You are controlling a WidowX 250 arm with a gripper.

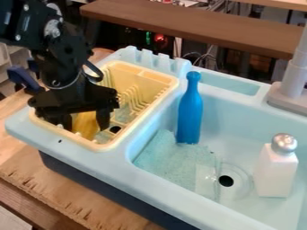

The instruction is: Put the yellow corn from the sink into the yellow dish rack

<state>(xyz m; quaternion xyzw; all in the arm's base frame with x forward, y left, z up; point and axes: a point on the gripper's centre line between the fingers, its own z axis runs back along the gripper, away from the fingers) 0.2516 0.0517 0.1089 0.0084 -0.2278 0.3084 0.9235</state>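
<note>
We see a pale blue toy sink (150,182) stretching from the left side of the frame to the lower right, set on the wooden tabletop (54,193) at the lower left. The black arm (67,54) comes in from the upper left, and a brown board (198,29) runs across the top. Left of centre, a cream drying rack (135,80) sits in the sink's raised side.

Over the rack's near end we find the end effector (85,123), pointing down with its two fingers spread well apart. A yellow thing (87,125) lies between them inside the rack, left of centre in the frame; we cannot tell whether either finger presses on it.

At the right edge stands a grey faucet (291,85). In the basin we see a speckled blue-green mat (174,155) near the centre, a blue bottle (190,112) upright at its far edge, and a white shaker (274,170) with a silver top upright at the lower right. Between mat and shaker is the dark drain hole (226,181).
</note>
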